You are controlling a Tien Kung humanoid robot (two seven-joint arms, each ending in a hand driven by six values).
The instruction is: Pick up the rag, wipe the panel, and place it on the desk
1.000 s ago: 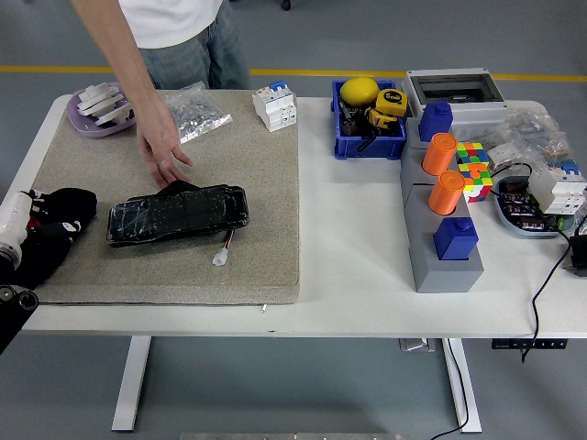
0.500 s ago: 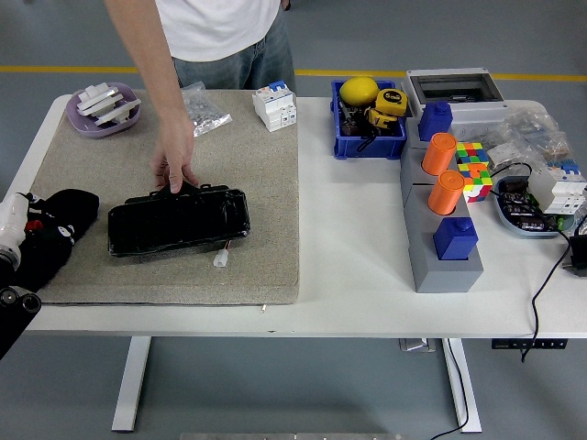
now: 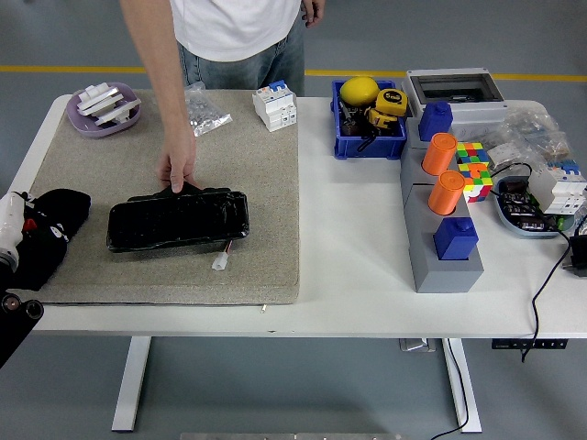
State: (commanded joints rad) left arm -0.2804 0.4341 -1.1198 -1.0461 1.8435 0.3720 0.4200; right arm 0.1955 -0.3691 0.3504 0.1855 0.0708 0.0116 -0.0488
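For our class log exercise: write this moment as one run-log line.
left hand: at table's left edge on black cloth rag | glossy black rectangular panel: on beige mat, person's hand touching its far edge | right hand: not in view

white table (image 3: 348,275) | on it: speckled mat (image 3: 266,183), blue bin (image 3: 367,142), grey block stand (image 3: 431,252)

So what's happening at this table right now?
A person standing at the far side has a hand resting on the back edge of a black panel, which lies on a beige mat. At the left edge are the robot's left robot hand and a black rag on the mat; whether the hand grips the rag is hard to tell. No wiping is under way. The right arm is out of sight. Boxes, orange cylinders and small parts fill the table's right half.
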